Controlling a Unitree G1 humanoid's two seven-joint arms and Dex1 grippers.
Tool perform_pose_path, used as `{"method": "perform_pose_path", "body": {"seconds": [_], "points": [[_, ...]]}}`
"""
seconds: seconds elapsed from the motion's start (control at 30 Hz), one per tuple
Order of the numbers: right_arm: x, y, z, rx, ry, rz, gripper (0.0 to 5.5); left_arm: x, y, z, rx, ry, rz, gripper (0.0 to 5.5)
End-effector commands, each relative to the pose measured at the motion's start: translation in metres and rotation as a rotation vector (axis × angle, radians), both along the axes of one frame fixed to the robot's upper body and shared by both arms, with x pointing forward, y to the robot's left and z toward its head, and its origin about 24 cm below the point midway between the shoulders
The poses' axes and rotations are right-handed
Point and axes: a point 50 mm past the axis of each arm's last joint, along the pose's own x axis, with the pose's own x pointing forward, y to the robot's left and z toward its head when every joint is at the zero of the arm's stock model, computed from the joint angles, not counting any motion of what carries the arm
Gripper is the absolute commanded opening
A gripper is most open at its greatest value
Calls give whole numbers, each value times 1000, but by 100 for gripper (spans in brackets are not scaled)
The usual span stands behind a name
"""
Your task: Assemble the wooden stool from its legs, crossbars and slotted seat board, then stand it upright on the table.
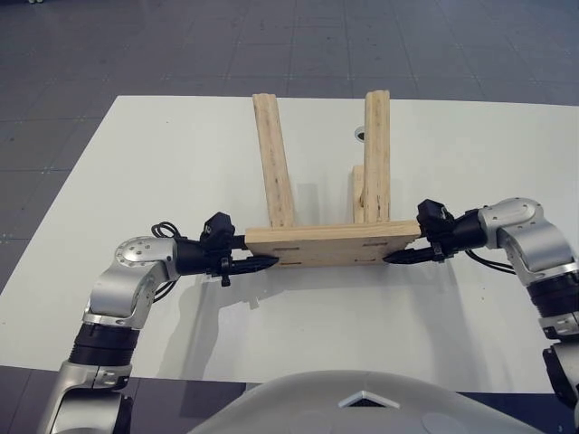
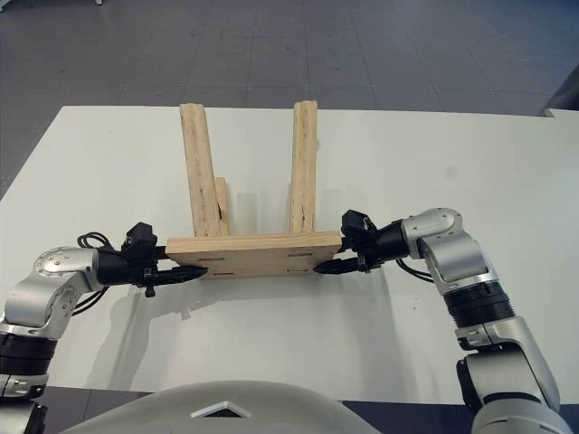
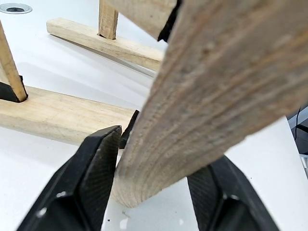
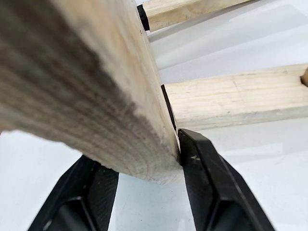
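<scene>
The wooden stool lies on its side on the white table (image 1: 163,154). Its slotted seat board (image 1: 330,244) stands on edge nearest me, and two legs (image 1: 274,163) (image 1: 376,154) point away. My left gripper (image 1: 258,263) is shut on the board's left end. My right gripper (image 1: 403,256) is shut on its right end. In the left wrist view, black fingers (image 3: 91,168) clamp the seat board (image 3: 211,96) edge, with a leg (image 3: 53,115) lying behind. In the right wrist view, the fingers (image 4: 211,183) pinch the seat board (image 4: 86,82) likewise.
A small round hole (image 1: 360,135) sits in the tabletop between the far ends of the legs. Bare table surface spreads to the left, right and front of the stool. The table's far edge runs just beyond the leg tips, with grey floor behind.
</scene>
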Motion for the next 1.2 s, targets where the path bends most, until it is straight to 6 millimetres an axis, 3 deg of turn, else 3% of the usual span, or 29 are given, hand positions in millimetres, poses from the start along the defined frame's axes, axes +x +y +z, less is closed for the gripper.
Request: {"method": "perform_pose_path", "body": {"seconds": [0.03,0.27,0.4,0.63,0.8,0.9,0.97,1.1,1.2], "points": [[-1,10,31,138,98,0,183,15,-5,28,-82,-35,24,203],[-19,22,90,336,465,36,180,23,-12,97,-332,132,-80,203],[-22,24,115,393,686,74,180,19,-14,119,-438,275,-147,203],[-13,17,128,468,805,59,180,10,-9,122,-471,419,-155,203],[-1,13,140,554,929,54,180,22,3,129,-563,447,-97,203],[11,13,161,624,961,59,180,31,10,139,-612,437,-68,254],[18,14,169,648,979,46,180,38,15,141,-634,430,-27,254],[28,14,154,616,1009,-74,180,51,15,131,-614,389,96,275],[30,8,135,587,1042,-166,255,58,15,123,-580,367,170,332]]}}
